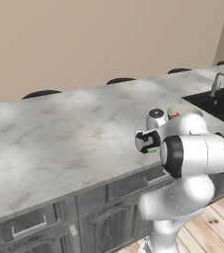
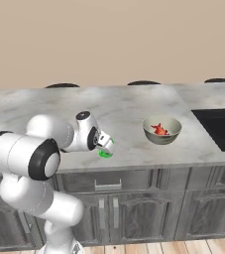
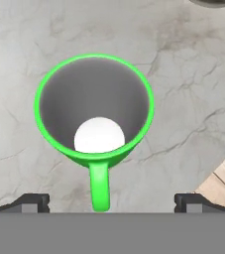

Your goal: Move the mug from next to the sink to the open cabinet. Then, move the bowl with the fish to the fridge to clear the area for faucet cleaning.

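The bright green mug (image 3: 95, 111) stands upright on the marble counter (image 2: 44, 106) near its front edge, with its handle toward my fingertips. My gripper (image 3: 111, 202) hovers open directly above it, the two tips spread wider than the mug. From the side, the gripper (image 2: 107, 144) sits just over the mug (image 2: 105, 154). To the right stands the cream-green bowl (image 2: 162, 133) holding the red-orange fish (image 2: 159, 130). Further right lies the black sink (image 2: 222, 128) with its steel faucet (image 1: 217, 81). The open cabinet and the fridge are out of view.
Dark grey base cabinets with bar handles (image 2: 109, 186) run under the counter. Several dark stool tops (image 1: 40, 93) line its far edge. Wooden floor (image 1: 217, 225) lies below the front edge, close to the mug.
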